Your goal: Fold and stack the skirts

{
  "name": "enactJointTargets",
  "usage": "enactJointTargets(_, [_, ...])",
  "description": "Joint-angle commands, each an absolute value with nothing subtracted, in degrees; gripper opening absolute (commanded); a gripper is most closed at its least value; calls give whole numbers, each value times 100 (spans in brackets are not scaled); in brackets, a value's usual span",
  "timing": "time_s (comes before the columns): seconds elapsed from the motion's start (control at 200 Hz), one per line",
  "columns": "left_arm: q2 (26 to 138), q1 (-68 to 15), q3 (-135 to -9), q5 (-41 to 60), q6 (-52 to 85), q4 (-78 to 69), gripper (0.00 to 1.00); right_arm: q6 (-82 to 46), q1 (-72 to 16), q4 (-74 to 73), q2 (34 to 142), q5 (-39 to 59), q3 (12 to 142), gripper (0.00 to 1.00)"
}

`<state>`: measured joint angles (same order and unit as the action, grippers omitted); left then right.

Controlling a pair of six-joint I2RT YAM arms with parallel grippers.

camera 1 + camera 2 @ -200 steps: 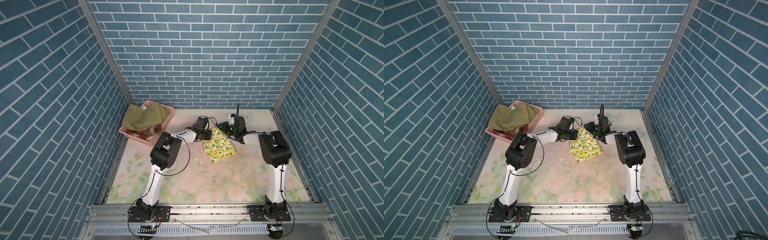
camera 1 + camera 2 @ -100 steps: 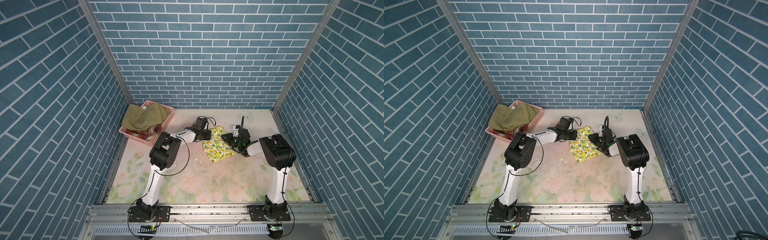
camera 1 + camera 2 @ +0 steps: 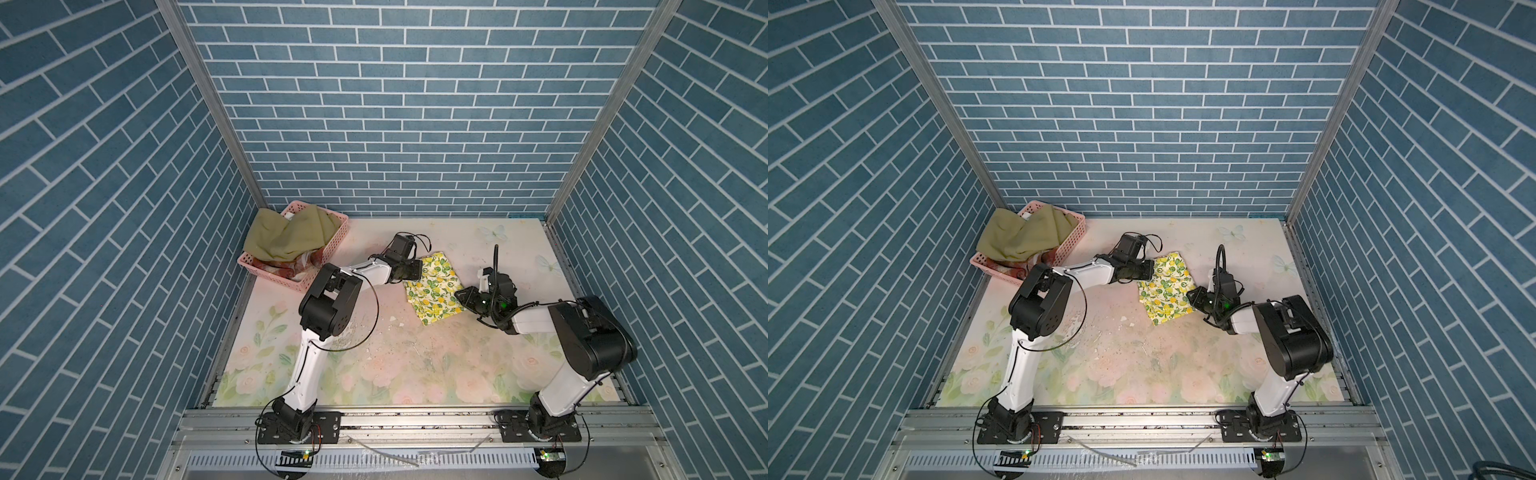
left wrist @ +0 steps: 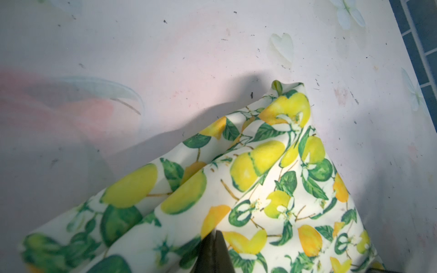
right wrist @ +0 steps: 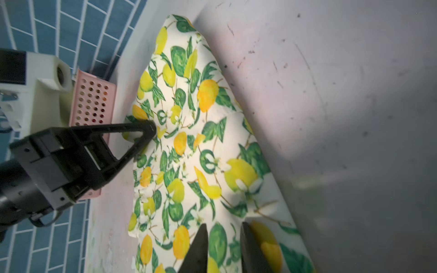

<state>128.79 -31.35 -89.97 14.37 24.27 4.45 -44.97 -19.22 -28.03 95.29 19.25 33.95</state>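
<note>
The lemon-print skirt [image 3: 434, 289] [image 3: 1167, 289] lies folded on the table's back middle. My left gripper [image 3: 417, 269] [image 4: 214, 232] is shut on its left edge, and the cloth rises in ridges to the pinched tips; the right wrist view shows the left gripper's fingertip [image 5: 150, 127] at that edge. My right gripper [image 3: 462, 297] [image 5: 223, 227] is at the skirt's right edge, its jaws a little apart over flat cloth. An olive green skirt [image 3: 291, 237] [image 3: 1025, 235] drapes over a plaid skirt [image 3: 286, 266] in the basket.
The pink perforated basket [image 3: 291, 283] [image 3: 1073, 237] [image 5: 94, 104] stands at the back left corner. Blue brick walls close in three sides. The rose-printed table covering [image 3: 415, 365] carries small white crumbs near the middle.
My right gripper moved from the skirt's back edge forward along its right side and its jaws parted slightly. The left gripper stayed shut at the left edge.
</note>
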Motion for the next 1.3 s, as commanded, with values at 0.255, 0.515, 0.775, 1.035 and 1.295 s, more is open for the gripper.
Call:
enactJointTargets(0.255, [11852, -3067, -8704, 1661, 2565, 702, 56, -2749, -1586, 304, 9779, 2187, 5859, 58])
enactJointTargets(0.515, [11802, -3034, -8759, 1150, 2372, 1261, 57, -1768, -1467, 1068, 11234, 2729, 7571, 75])
enactJointTargets(0.775, [12195, -3020, -8915, 820, 2285, 1507, 57, -1231, -1433, 1680, 12360, 3253, 8852, 79])
enactJointTargets(1.035, [12867, -2986, -9470, 546, 2189, 1933, 48, -1057, -1439, 2299, 13126, 3323, 9670, 78])
enactJointTargets(1.295, [13193, -2877, -9815, 441, 2128, 2258, 14, -965, -1446, 2697, 13719, 3421, 10289, 75])
